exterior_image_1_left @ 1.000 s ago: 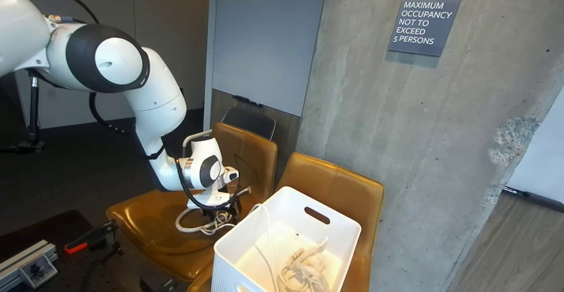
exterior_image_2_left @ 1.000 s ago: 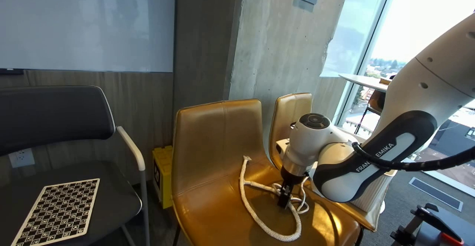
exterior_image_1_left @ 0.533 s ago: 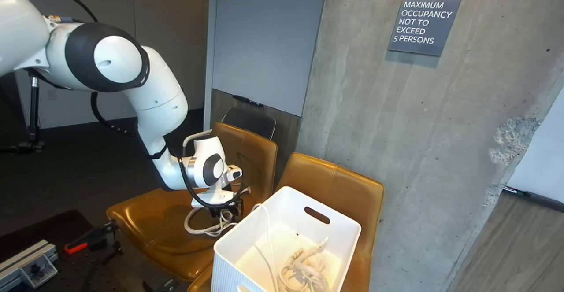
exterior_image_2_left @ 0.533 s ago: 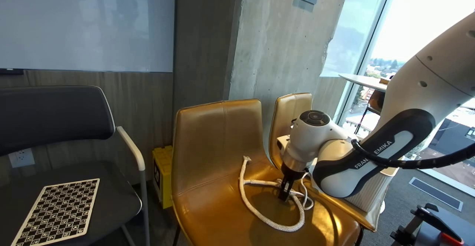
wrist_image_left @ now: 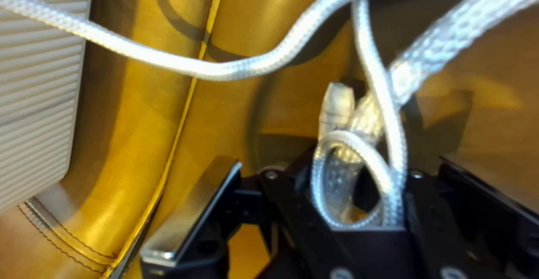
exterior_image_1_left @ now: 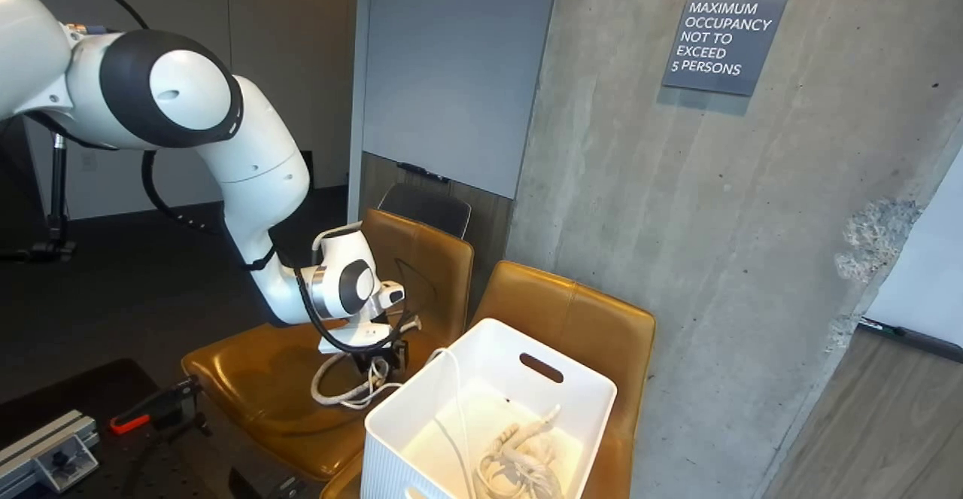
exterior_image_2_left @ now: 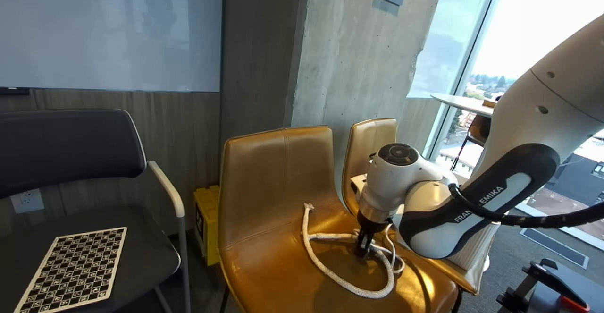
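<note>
Your fingers (exterior_image_2_left: 363, 247) are set around the thick white rope (exterior_image_2_left: 373, 295); whether they clamp it, I cannot tell. Your Panda arm (exterior_image_1_left: 263, 160) is arching over the brown leather chair (exterior_image_2_left: 278, 176), wrist (exterior_image_2_left: 384, 190) pointing steeply down, the rope looping over the seat (exterior_image_2_left: 264, 266). Nearby, the ribbed white bin (exterior_image_1_left: 395, 469) is crowding one side, thin white cord (wrist_image_left: 236, 70) draping over its rim.

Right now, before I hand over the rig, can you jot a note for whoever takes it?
Gripper: low over the chair seat, thick rope between its fingers; whether they clamp it, I cannot tell.
Things: the thick rope curves across that seat; thin cord loops at the gripper and seems to run into the white box on the next chair.
Done: gripper set around the rope; a rope pile lies in the box.
Left: thick rope not yet off the seat.
</note>
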Robot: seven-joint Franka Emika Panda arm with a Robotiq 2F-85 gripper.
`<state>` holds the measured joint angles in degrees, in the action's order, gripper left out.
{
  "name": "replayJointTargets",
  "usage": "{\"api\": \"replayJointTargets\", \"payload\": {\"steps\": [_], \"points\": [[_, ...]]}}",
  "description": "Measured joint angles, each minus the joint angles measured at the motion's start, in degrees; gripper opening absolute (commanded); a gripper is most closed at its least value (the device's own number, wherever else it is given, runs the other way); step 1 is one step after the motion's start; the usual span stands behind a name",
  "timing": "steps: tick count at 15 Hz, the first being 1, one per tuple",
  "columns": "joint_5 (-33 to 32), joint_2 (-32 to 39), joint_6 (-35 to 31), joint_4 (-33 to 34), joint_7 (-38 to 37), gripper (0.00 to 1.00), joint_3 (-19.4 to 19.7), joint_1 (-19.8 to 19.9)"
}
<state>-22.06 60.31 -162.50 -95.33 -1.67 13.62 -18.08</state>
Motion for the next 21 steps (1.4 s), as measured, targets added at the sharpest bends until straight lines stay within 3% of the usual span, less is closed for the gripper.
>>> {"api": "replayJointTargets", "payload": {"steps": [4, 10, 16, 21], "points": [[-0.2, -3.9, 0.0, -4.9, -2.6, 0.02, 2.0, -5.8], [-1.4, -17.5, 3.7, -11.3, -5.0, 0.02, 4.6, -12.7], [-6.3, -32.4, 12.1, -11.4, -6.0, 0.02, 4.6, -10.2], [-7.9, -42.9, 18.4, -8.6, -4.7, 0.02, 2.0, -1.4]]}}
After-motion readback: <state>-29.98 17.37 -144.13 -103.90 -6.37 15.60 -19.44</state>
